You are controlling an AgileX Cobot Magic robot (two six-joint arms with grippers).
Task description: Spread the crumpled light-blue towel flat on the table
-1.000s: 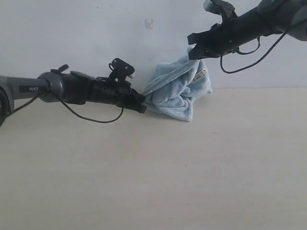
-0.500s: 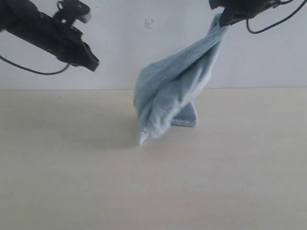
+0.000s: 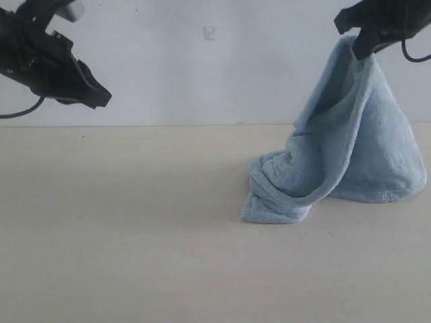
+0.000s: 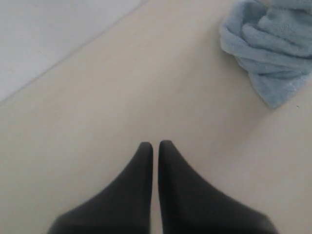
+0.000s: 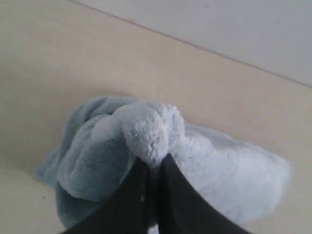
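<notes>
— Cloth condition?
— Fluffy terry towel (image 3: 350,155), tented; lower folds bunched on the matte table (image 3: 135,235).
— Grip?
— My right gripper (image 5: 153,165) pinches its peak from above. My left gripper (image 4: 155,146), pressed together, hangs well apart.

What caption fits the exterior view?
One pinch: the right gripper holds up the towel, lower folds resting on the table; the left gripper hangs shut and empty.
</notes>
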